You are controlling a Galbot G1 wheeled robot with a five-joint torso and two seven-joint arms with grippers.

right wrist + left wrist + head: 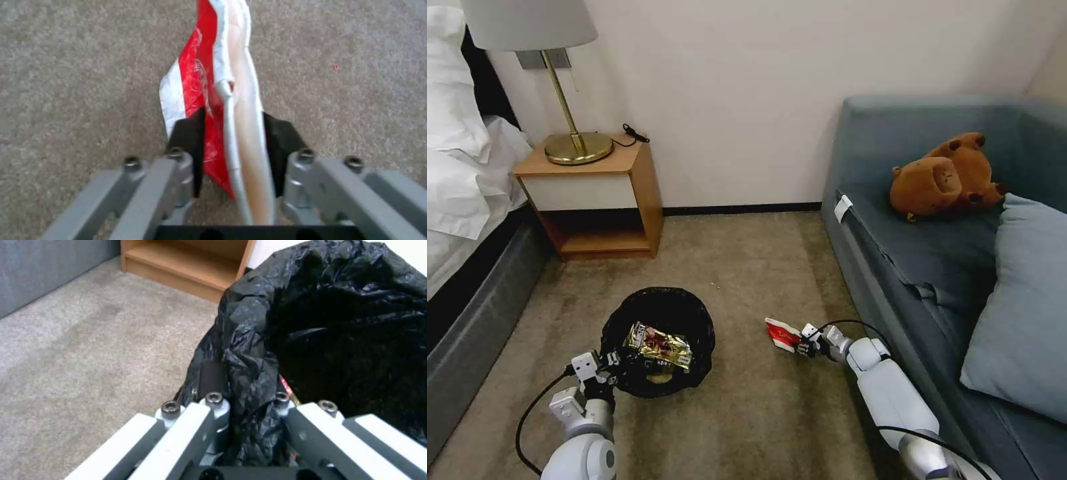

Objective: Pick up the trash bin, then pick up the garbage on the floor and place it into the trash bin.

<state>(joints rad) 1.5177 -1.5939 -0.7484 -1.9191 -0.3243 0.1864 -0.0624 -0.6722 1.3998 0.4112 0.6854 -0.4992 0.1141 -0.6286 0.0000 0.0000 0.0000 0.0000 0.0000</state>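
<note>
The left gripper (608, 365) was clamped on the bag-lined rim of the round black-lined trash bin (657, 310). The right gripper (800, 341) pinched the flattened red-and-white paper cup (782, 333) just above the carpet, well apart from the bin. That thin edge grip looked risky; a swing could shake it loose.

One bin (657, 341) stands on the carpet. Inside it lie one gold wrapper (658, 345) and other trash; right of the bin, one red cup (782, 334). Two grippers: left (610, 361), right (804, 341). One lamp (554, 67), one toy (947, 177).
</note>
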